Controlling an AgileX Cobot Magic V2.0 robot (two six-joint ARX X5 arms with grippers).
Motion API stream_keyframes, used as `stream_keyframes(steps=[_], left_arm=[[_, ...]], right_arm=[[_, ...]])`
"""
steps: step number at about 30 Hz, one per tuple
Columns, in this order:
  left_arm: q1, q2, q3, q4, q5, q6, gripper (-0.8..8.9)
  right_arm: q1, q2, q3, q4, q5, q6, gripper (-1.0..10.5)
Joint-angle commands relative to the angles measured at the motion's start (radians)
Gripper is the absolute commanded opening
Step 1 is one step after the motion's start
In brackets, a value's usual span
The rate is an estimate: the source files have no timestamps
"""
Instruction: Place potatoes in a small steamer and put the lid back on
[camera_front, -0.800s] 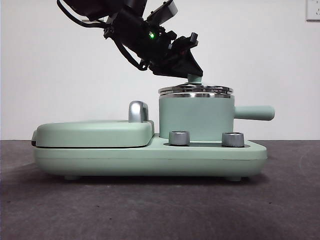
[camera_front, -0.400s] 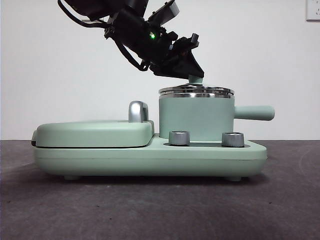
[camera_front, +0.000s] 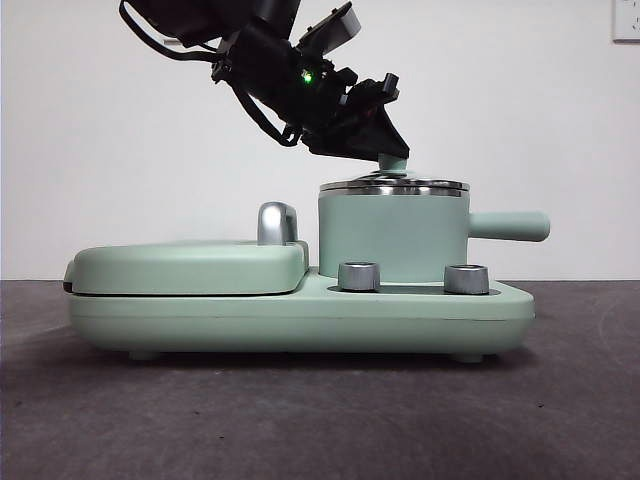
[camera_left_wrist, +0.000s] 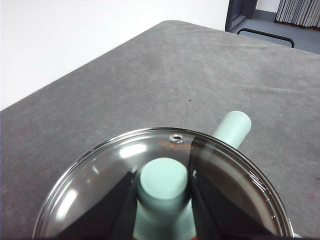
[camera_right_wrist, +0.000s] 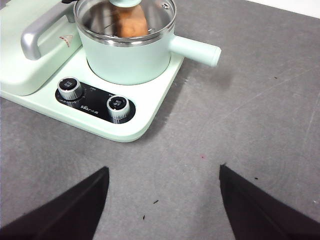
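- Black jaws of the left gripper are clamped on the mint-green knob of the lid, one jaw on each side of it.
- In the front view the left gripper reaches down at a slant from the upper left, its tip on the knob and its dark arm tilted.
- The glass lid sits level on the chrome rim of the steamer.
- Through the glass, the right wrist view shows the orange-brown potato inside the steamer.
- The steamer stands on the right of the mint-green cooker base, its stubby handle pointing right, behind two chrome dials.
- The right gripper hovers above the grey tabletop, well apart from the cooker, jaws wide apart and empty.
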Motion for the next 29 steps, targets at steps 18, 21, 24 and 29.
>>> stream_keyframes(steps=[18,21,24,29], left_arm=[[-0.011,0.005,0.026,-0.068,0.061,0.001,3.48],[-0.007,-0.031,0.026,-0.071,0.061,0.001,3.89],[0.003,-0.082,0.026,-0.095,0.061,0.0,3.88],[0.041,-0.189,0.026,-0.21,0.061,-0.025,3.91]], right_arm=[[0.004,0.005,0.003,-0.014,0.001,0.035,3.5],[0.004,0.005,0.003,-0.016,0.001,0.037,3.5],[0.004,0.005,0.003,-0.016,0.001,0.037,3.5],[0.004,0.005,0.003,-0.016,0.0,0.037,3.5]])
